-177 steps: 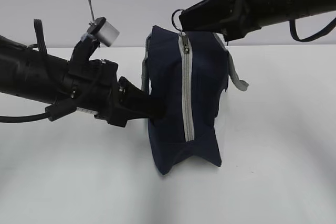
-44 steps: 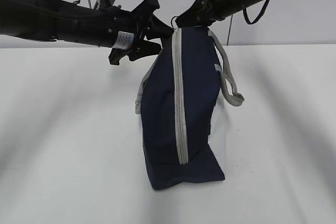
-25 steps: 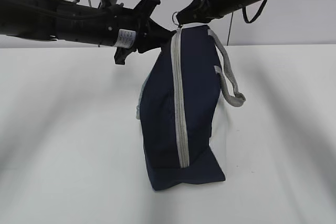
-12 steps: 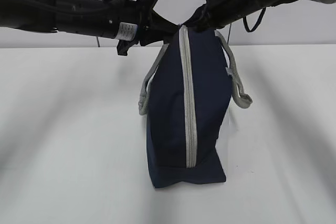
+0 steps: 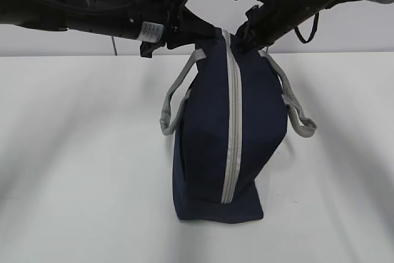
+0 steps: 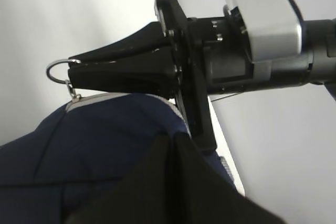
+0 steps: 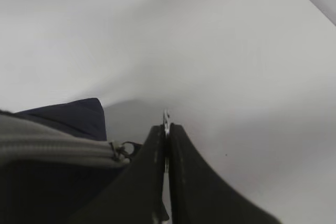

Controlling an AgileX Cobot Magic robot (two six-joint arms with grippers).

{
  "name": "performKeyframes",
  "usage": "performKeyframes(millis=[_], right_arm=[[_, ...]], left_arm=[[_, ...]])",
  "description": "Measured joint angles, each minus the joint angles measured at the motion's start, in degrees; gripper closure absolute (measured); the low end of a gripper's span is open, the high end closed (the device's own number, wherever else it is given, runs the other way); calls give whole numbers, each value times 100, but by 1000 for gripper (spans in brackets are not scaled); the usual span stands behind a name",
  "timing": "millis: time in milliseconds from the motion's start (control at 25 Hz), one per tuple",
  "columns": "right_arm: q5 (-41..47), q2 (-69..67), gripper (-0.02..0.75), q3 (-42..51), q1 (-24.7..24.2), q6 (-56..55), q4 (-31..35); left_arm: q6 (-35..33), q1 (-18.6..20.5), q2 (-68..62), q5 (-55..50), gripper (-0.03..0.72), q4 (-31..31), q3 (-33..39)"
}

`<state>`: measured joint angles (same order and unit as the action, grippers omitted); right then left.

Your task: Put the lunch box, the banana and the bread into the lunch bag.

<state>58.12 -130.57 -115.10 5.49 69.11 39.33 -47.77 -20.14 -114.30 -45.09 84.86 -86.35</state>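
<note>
The navy lunch bag (image 5: 209, 140) stands upright on the white table, its grey zipper (image 5: 233, 121) closed down the near side. My left gripper (image 5: 206, 34) is shut, pinching the bag's top fabric (image 6: 79, 140); the left wrist view shows it (image 6: 172, 139) pressed to the cloth. From the right, my right gripper (image 5: 243, 40) is shut on the zipper's ring pull (image 7: 166, 115), which sticks out between its fingertips (image 7: 166, 128). That ring (image 6: 55, 71) also shows in the left wrist view. The lunch box, banana and bread are out of view.
Grey strap handles hang off both sides of the bag, one on the left (image 5: 175, 100) and one on the right (image 5: 295, 112). White table (image 5: 74, 152) spreads all around, with a pale wall behind. Both arms meet at the bag's top.
Over the last second the bag's top has shifted right and the bag stands straighter and fuller. Both grippers moved right with it, still shut; the right arm now slopes more steeply.
</note>
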Motion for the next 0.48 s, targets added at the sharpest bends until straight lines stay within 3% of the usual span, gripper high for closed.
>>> performKeyframes(millis=[80, 160, 360, 480], right_arm=[[0, 0, 748, -39, 0, -8, 57], [0, 0, 696, -119, -12, -34, 168], [-10, 0, 337, -381, -35, -421, 284], [156, 75, 246, -496, -35, -875, 293]], left_arm=[[-13, 0, 6, 16, 685, -43, -6], [-12, 0, 31, 69, 639, -233, -18], [-19, 54, 139, 208, 235, -805, -83], [-19, 197, 139, 166, 130, -951, -83]])
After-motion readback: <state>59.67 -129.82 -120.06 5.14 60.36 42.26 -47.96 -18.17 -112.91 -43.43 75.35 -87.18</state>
